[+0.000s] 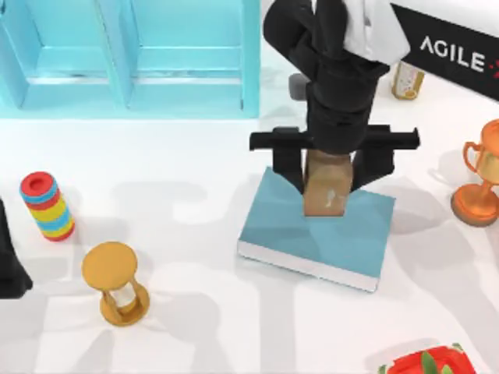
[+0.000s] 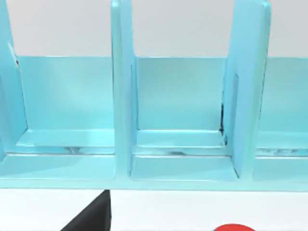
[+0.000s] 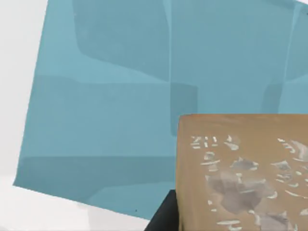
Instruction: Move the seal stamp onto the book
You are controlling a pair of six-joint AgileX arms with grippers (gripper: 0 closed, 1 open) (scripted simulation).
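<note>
The right tool (image 1: 326,184) hangs over the far part of the book (image 1: 343,238), its 2 dark fingers (image 1: 287,167) on either side of the seal stamp (image 1: 325,185), apparently grasping it. The book lies flat on the white desk (image 1: 195,312), a little right of centre, skewed to the desk's edges. In the right wrist view the seal stamp (image 3: 240,168) shows its pale carved face with the book's teal cover (image 3: 120,96) spread beneath it. Whether the stamp's base already touches the cover cannot be told.

The main risk, as I judge it, is letting go too high: a tall block dropped from any height could tip and roll off the cover onto the desk. It also sits close to the book's far edge, so a small slide that way could leave it overhanging. A finger dragging as the tool opens could topple it. Pressing down too hard could shift the book.

The left tool (image 1: 12,269) is parked at the desk's left edge, by the striped ring stack (image 1: 47,206); I cannot tell its state. An hourglass (image 1: 117,284), a trophy (image 1: 479,179) and the turquoise shelf unit (image 1: 132,54) stand well apart from the book.
</note>
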